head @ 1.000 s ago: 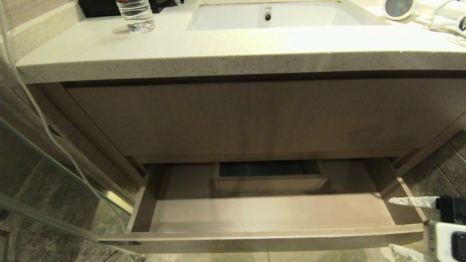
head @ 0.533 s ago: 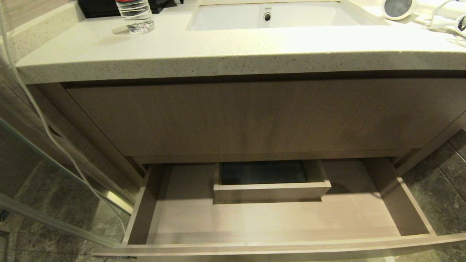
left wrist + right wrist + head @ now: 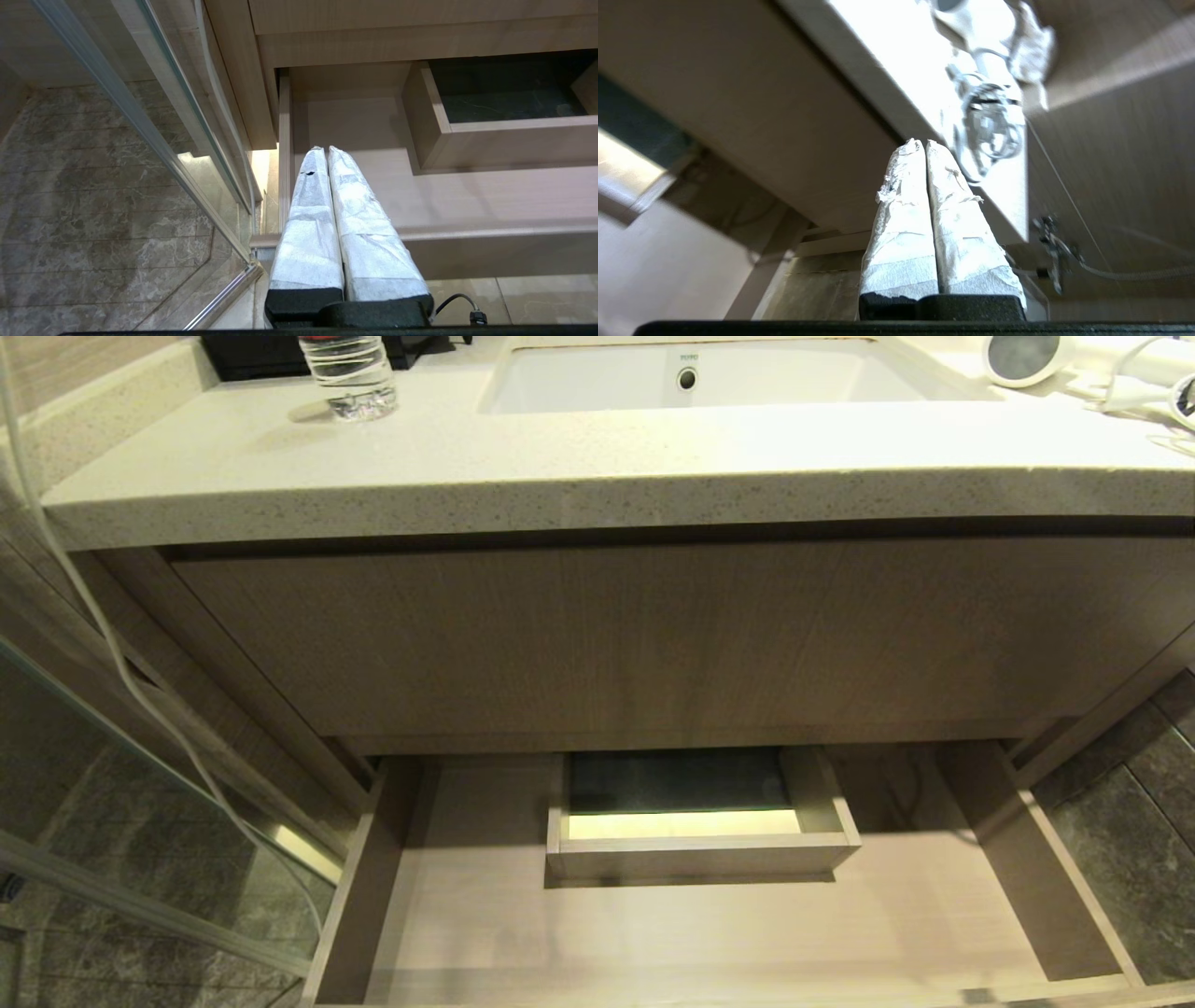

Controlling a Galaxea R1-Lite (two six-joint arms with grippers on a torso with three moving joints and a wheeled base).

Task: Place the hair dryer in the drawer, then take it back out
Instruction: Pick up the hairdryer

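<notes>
We see the right hand (image 3: pixel 926 142) in its wrist view with both wrapped fingers pressed together and nothing between them, pointing up toward the edge of the surface (image 3: pixel 896 70). The left hand (image 3: pixel 325 149) is also pressed together and empty, above the left end of the open drawer (image 3: pixel 653 933). In the head view the hair dryer (image 3: pixel 1027 357) lies at the upper right of the frame, on the surface beside the sink (image 3: pixel 691 378).
</notes>
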